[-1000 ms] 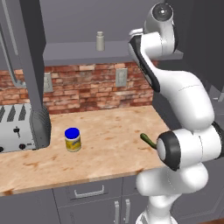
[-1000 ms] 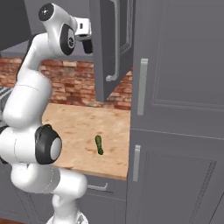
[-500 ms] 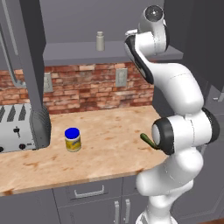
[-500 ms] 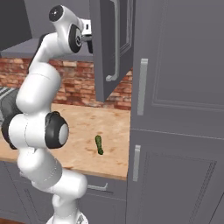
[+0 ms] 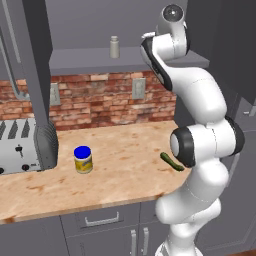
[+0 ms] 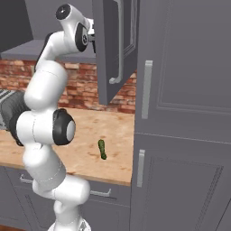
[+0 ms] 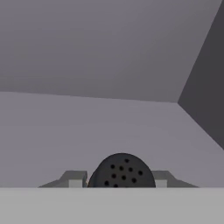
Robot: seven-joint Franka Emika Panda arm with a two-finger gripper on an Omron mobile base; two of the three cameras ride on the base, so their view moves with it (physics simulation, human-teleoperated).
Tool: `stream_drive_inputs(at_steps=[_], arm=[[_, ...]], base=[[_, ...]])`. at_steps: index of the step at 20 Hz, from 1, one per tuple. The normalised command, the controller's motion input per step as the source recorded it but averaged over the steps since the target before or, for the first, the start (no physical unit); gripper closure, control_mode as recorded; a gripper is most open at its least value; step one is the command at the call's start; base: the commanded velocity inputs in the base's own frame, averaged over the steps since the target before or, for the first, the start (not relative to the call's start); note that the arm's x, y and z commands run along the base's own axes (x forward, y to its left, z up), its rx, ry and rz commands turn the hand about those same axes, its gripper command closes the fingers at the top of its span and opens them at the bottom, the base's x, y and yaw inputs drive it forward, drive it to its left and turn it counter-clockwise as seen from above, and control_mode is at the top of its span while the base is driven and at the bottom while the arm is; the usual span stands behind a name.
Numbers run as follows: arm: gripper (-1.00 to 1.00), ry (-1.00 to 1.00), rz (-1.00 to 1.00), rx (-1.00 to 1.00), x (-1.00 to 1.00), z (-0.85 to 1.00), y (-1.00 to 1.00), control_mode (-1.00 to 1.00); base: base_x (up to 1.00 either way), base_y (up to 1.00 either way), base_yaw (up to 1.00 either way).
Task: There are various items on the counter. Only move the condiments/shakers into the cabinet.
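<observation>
At the bottom centre of the hand view, the gripper point(image 7: 118, 179) is clamped on the black tapered shaker point(image 7: 122, 168), one small finger tip pressed against each flank of its round perforated top. Over the last second the white arm has folded upright. Its dark elbow joint has risen and moved slightly left in the left base view, and the wrist has pushed deeper at shelf height. Nothing else has shifted, so the base has stayed parked. I take that to mean the carry is nearly over, because the hand view now looks across the flat grey shelf point(image 7: 87, 131) of the dark grey wall cabinet toward its back corner. What remains is to set the shaker down and let go. The holed cap faces up toward the camera, so the shaker's long axis looks roughly vertical with its base pointing at the shelf, though the base itself is hidden. The small light-grey shaker bottle point(image 5: 114, 46) already stands upright on the shelf in the upper middle of the left base view. The yellow-labelled jar with a blue lid point(image 5: 83, 159) waits on the light-tan wood-grain counter point(image 5: 120, 180) at centre left, just beside the silver toaster point(image 5: 20, 145). The thin green curved vegetable point(image 6: 102, 149) lies near the counter's front edge and should stay there.
</observation>
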Motion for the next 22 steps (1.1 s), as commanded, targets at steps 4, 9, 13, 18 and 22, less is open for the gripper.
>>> stream_drive_inputs(at_steps=[4,9,13,18,22], arm=[[-1.0,0.0,0.0,0.02,0.04,-0.21,-0.01,-1.0],[-1.0,0.0,0.0,0.0,-0.07,0.0,0.0,-1.0],[-1.0,-0.12,0.0,0.0,-0.77,0.0,0.0,-1.0],[-1.0,-0.13,0.0,0.0,-1.0,-0.03,0.0,-1.0],[-1.0,-0.08,0.0,0.0,-1.0,-0.31,0.0,-1.0]], base=[[0.0,0.0,0.0],[0.0,0.0,0.0],[0.0,0.0,0.0],[0.0,0.0,0.0],[0.0,0.0,0.0]])
